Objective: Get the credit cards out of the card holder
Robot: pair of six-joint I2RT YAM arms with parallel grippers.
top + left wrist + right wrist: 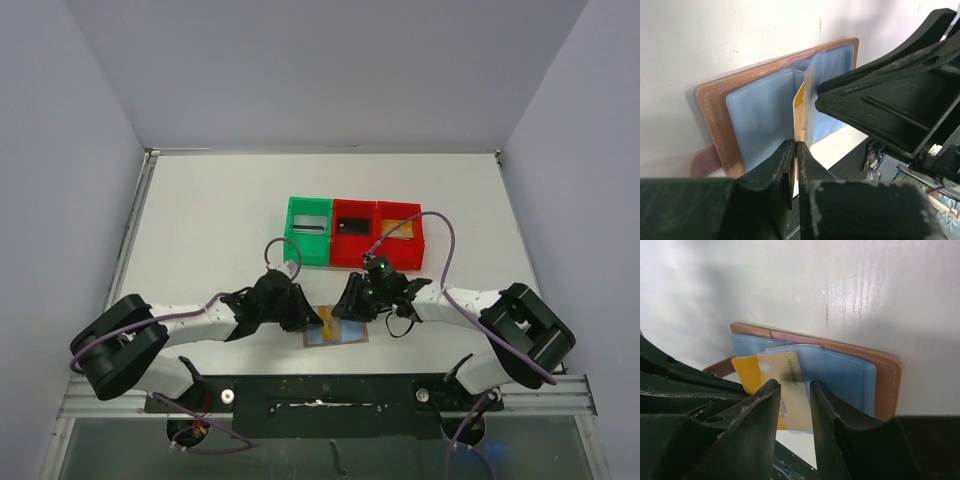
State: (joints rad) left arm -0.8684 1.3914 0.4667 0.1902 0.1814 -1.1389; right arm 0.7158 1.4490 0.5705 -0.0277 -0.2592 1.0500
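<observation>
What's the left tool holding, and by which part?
The left tool pinches the yellow plastic credit card by its exposed edge, the end sticking out of the open tan leather card holder.

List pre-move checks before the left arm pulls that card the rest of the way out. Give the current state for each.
1. Left jaws shut on the yellow card: ok.
2. Card clear of its blue sleeve: not ok, it is partly inside.
3. Card holder lying open on the table: ok.
4. Right jaws pinning the sleeve: cannot tell. They stand apart, astride it.
5. Empty bin for this card: not ok. The green bin and both red bins each hold a card.
</observation>
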